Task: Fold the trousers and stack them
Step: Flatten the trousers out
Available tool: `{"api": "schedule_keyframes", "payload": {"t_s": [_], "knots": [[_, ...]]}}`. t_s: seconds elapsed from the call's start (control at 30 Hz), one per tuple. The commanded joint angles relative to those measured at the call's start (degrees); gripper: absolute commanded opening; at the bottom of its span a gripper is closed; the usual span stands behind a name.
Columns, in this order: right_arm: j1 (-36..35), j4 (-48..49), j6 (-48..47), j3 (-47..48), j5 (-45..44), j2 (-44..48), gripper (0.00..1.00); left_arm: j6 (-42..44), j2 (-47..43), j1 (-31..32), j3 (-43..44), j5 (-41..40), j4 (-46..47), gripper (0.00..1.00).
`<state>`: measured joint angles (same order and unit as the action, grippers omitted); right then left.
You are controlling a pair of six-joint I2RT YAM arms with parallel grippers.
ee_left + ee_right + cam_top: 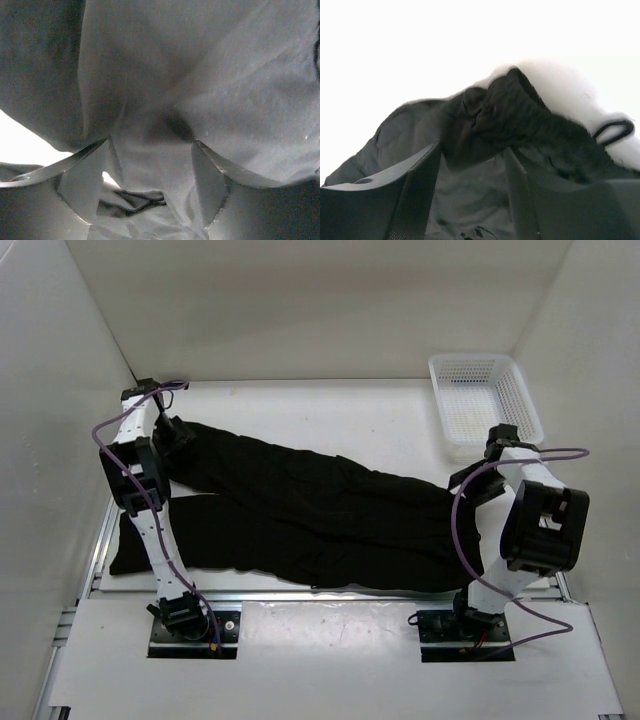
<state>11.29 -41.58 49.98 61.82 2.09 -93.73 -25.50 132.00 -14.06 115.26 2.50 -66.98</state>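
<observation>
The black trousers (320, 515) lie spread across the table, legs to the left and waist to the right. My left gripper (178, 437) sits at the far leg's end near the back left corner. In the left wrist view its fingers (82, 180) have dark cloth (200, 75) bunched between them, with folds running to the gap (151, 150). My right gripper (470, 486) is at the waist end. In the right wrist view a bunched waistband (510, 110) rises between the fingers (420, 190), around the gap (475, 150). Both grippers are still closing on the cloth.
A white plastic mesh basket (485, 405) stands at the back right corner, just behind the right arm. White walls close in the table on the left, back and right. The arm bases are bolted at the near edge.
</observation>
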Motion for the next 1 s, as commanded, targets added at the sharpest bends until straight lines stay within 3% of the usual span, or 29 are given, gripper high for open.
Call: {"api": "schedule_keyframes", "payload": {"t_s": [0.0, 0.03, 0.13, 0.17, 0.5, 0.53, 0.57, 0.6, 0.67, 0.7, 0.77, 0.8, 0.83, 0.9, 0.93, 0.97], "knots": [[0.14, 1.77, 0.3, 4.17, -0.94, -3.03, 0.54, 0.97, 2.28, 0.18, 4.52, 1.01, 1.77, 0.76], [0.14, 1.77, 0.3, 4.71, -0.94, -4.69, 0.39, 0.97, 3.51, 0.18, 5.4, 1.54, 1.77, 0.56], [0.14, 1.15, 0.3, 6.46, -2.34, -6.54, 0.12, 0.97, 4.23, 0.18, 7.69, 1.54, 1.15, 0.14], [0.14, 0.46, 0.3, 6.47, -3.05, -6.55, 0.0, 0.97, 4.83, 0.18, 8.22, 1.54, 1.15, 0.1], [0.14, -1.92, -1.37, 17.44, -8.42, -5.31, 0.0, 0.1, 9.49, 0.18, 20.78, 5.84, 3.87, 0.1], [0.14, -2.88, -1.37, 19.89, -7.55, -7.41, 0.01, -0.6, 10.02, 0.18, 22.01, 7.41, 3.88, 0.1], [0.14, -3.85, -1.37, 20.87, -7.54, -8.3, 0.09, -1.3, 10.03, 0.18, 22.02, 8.39, 4.4, 0.1], [0.14, -4.55, -1.89, 21.49, -6.58, -8.92, 0.38, -1.31, 10.55, 0.18, 22.72, 9.18, 4.4, 0.13], [0.14, -4.56, -1.9, 20.63, -6.57, -7.97, 0.67, -1.31, 9.33, 0.18, 22.73, 9.89, 4.92, 0.22], [0.14, -4.56, -2.51, 19.92, -6.57, -6.04, 0.81, -1.31, 7.32, 0.18, 22.73, 9.89, 4.93, 0.37], [0.14, -5.17, -3.04, 17.55, -7.1, -3.57, 0.88, -0.43, 4.5, 0.18, 21.16, 8.58, 4.93, 0.61], [0.14, -5.78, -3.83, 16.76, -8.4, -0.95, 0.9, 0.26, 2.92, 0.18, 19.93, 8.05, 4.93, 0.8], [0.14, -5.79, -4.44, 15.88, -9.02, 0.55, 0.91, 0.27, -0.66, 0.18, 18.35, 7.52, 4.23, 0.84], [0.14, -6.41, -5.14, 12.81, -10.6, 5.37, 0.89, 0.89, -4.46, 0.18, 11.26, 6.64, 2.3, 0.84], [0.14, -6.41, -5.85, 11.75, -11.13, 7.06, 0.81, 0.89, -9.0, 0.18, 7.73, 6.03, 1.68, 0.78], [0.14, -6.41, -6.38, 9.65, -11.14, 8.73, 0.76, 0.28, -11.74, 0.18, 3.52, 5.33, 1.68, 0.6]]}}
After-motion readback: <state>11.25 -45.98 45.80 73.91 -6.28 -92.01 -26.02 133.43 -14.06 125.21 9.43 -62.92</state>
